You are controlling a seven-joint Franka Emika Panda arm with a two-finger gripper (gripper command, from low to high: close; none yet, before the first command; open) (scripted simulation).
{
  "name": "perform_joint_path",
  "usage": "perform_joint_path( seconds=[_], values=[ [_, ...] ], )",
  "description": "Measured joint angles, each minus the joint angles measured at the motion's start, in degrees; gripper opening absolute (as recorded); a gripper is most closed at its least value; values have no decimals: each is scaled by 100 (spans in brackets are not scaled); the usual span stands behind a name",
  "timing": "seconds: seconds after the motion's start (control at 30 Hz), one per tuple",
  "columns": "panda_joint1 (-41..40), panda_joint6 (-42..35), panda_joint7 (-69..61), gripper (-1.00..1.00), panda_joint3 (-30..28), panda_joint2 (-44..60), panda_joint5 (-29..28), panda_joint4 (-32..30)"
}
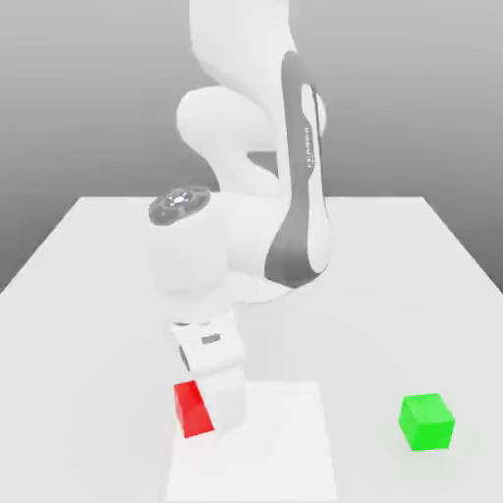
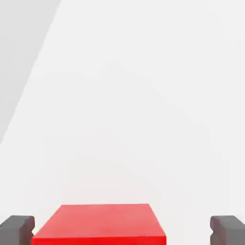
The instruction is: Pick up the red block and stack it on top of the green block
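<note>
Hand view: red block [image 2: 100, 224] between fingertips [image 2: 17, 228]

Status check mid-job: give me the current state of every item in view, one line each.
red block: resting on the table, between the open fingers, not lifted.
green block: resting on the table off to the exterior view's right, apart from the red block, nothing on top.
end effector: open, lowered around the red block, one finger on each side, not closed on it.
table: white, bearing both blocks.
</note>
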Motion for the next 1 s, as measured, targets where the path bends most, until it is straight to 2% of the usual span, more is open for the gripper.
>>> perform_joint_path(
  seconds=[0.2,0.23,0.43,0.77,1.0],
  values=[
    [344,260,280,0,-424,159,-383,-19],
    [395,289,319,-100,-486,173,-437,-23],
    [426,293,327,-100,-521,180,-450,-24],
    [35,-88,-104,-100,-6,-53,144,7],
    [-6,-347,-164,-100,50,-329,241,-8]
  ],
)
